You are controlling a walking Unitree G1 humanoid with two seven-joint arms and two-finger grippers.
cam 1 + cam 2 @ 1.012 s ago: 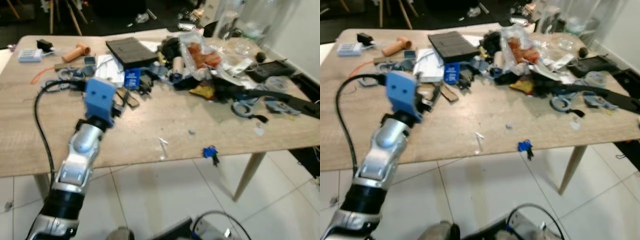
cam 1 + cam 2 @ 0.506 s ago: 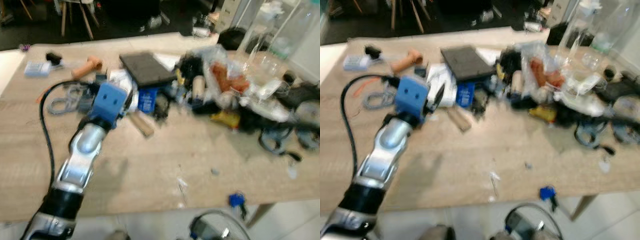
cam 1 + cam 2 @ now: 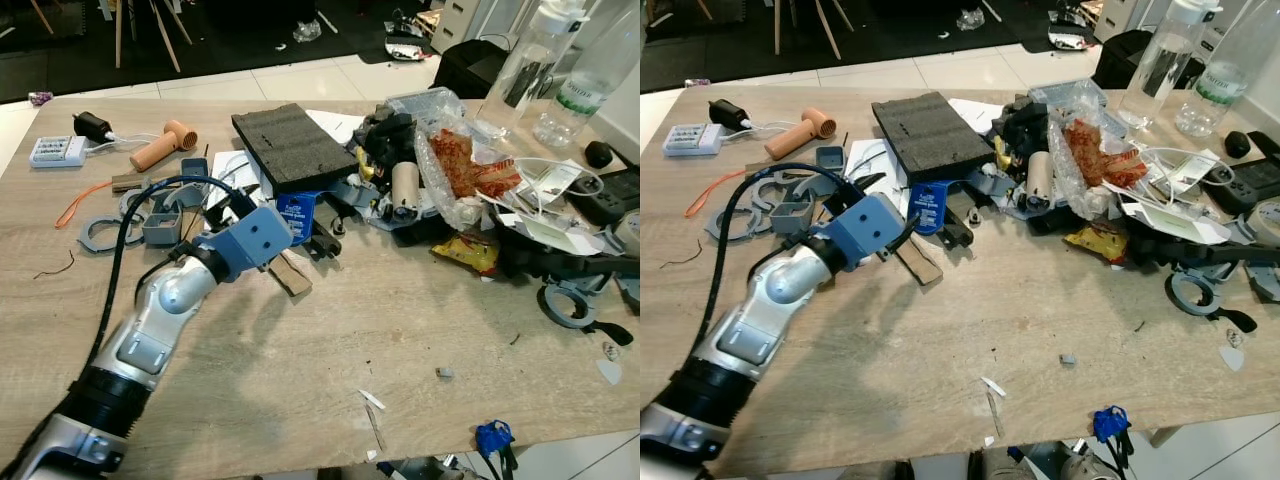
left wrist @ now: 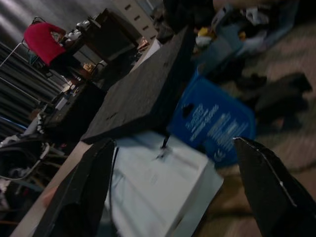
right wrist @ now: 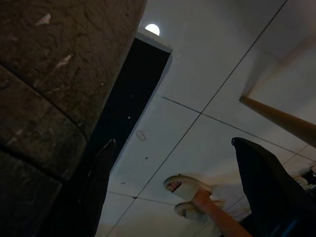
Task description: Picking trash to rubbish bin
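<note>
Honestly, this looks barely started: the table (image 3: 330,330) is loaded with junk and I can't spot a rubbish bin anywhere. The left gripper (image 4: 170,185) hangs over the clutter with its 2 fingers spread wide, holding nothing, pointed at a blue card (image 3: 297,215) lying beside a white box (image 4: 158,190) and a black foam slab (image 3: 290,147). The right gripper (image 5: 182,192) dangles high above the floor, fingers apart too, so everything's left to do.
</note>
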